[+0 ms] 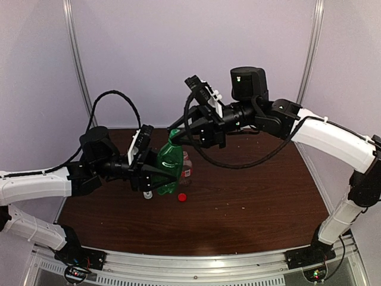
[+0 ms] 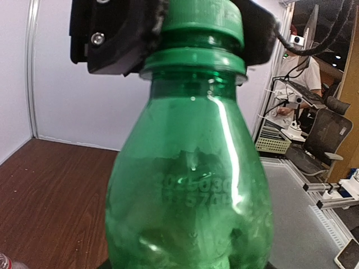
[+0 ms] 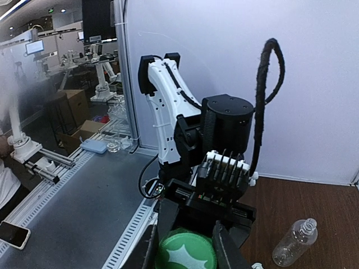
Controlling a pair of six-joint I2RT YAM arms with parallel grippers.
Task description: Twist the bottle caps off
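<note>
Bottle [image 1: 169, 162] well inside table [image 1: 250, 196] edges

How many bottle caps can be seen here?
3: green cap on the green bottle, in the right gripper; red cap loose on the table; small white cap left of it. Others may be hidden.

green cap [image 3: 185, 253]: round, ribbed, seated on green bottle [image 1: 169, 167] neck | red cap [image 1: 182, 197]: round, off, loose on tabletop [image 1: 250, 202] near bottle's base
</note>
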